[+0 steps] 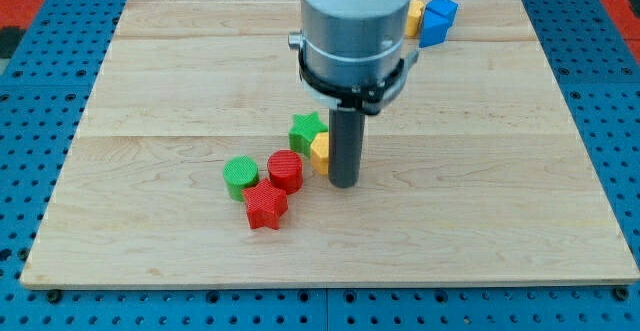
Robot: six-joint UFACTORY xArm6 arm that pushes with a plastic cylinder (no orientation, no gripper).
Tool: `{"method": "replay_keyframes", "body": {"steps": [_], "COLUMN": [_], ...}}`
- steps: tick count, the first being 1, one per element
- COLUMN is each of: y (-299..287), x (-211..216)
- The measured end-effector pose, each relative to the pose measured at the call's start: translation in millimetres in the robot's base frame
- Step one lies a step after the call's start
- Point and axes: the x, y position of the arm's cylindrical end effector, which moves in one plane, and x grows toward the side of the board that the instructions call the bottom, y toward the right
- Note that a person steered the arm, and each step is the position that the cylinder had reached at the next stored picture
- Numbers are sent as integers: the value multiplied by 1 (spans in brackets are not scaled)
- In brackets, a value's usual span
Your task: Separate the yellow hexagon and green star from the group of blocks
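my tip was down on the wooden board. it was only a straight rod with no pincer, so there was nothing to spread or squeeze. it sat right beside the yellow hexagon, on the view's right of it. the green star was touching the hexagon, just above it. the red round block was very near, with the green round block and the red star close by.

i think the best way was to push slowly, so both blocks slid together and did not slip off sideways.

the rod hid part of the hexagon. the arm hid part of a yellow block beside a blue block.
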Motion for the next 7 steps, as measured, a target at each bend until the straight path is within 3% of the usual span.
{"method": "replay_keyframes", "body": {"steps": [2, 7], "y": [-10, -25], "x": [-57, -67]}}
